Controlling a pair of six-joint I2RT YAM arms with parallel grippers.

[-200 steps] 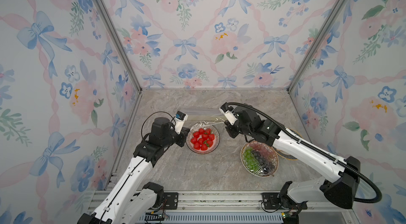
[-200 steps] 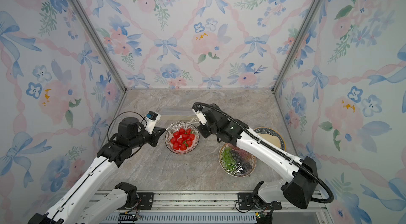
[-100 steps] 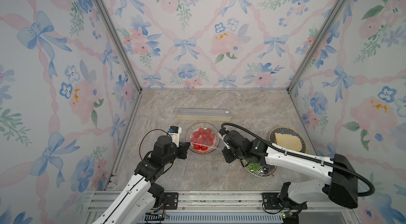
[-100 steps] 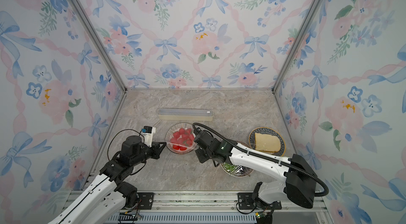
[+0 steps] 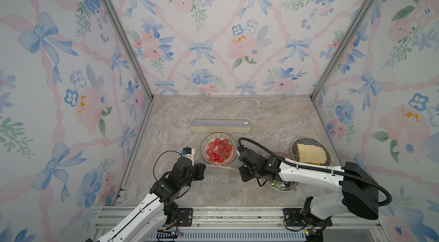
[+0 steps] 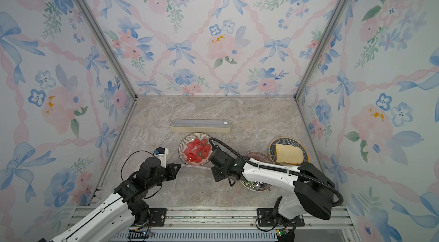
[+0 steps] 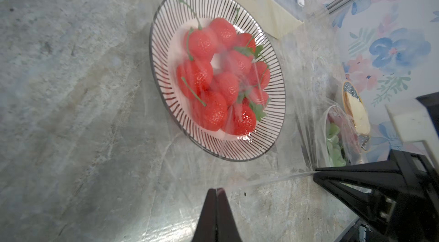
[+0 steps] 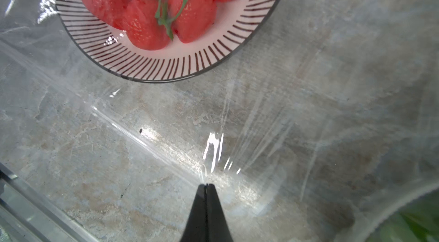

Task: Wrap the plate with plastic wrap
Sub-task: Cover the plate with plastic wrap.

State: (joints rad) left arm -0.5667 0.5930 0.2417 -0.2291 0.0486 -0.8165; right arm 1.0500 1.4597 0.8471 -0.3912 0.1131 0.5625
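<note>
1. Plastic wrap (image 8: 166, 119): a clear sheet drawn over the strawberry plate (image 5: 204, 144). Its near edge is stretched in a taut line between my two grippers, low over the marble tabletop (image 5: 213, 110).
2. The far side of the film runs toward the wrap box (image 5: 220, 126). I can't tell whether it's joined there.
3. Left gripper (image 7: 216, 189): jaws pressed together, pinching the film's near-left corner. It sits just off the plate's near-left rim in both top views.
4. Right gripper (image 8: 206, 185): jaws pressed together on the film's near-right corner, with creases fanning out from the tip. It sits just off the plate's near-right rim.
5. Plate: black-striped rim, strawberries (image 7: 213, 79) piled in the middle and seen through the film. It's flat on the table between my grippers and the box.
6. Box: long, cream, with a grey-blue top. It lies crosswise just behind the plate.
7. A dish of green food (image 5: 280, 184) sits to the right, partly under my right arm, and looks film-covered in the left wrist view.
8. The bread plate (image 5: 294, 145) holds one slice (image 5: 308, 154) and sits farther right, beside that dish.
</note>
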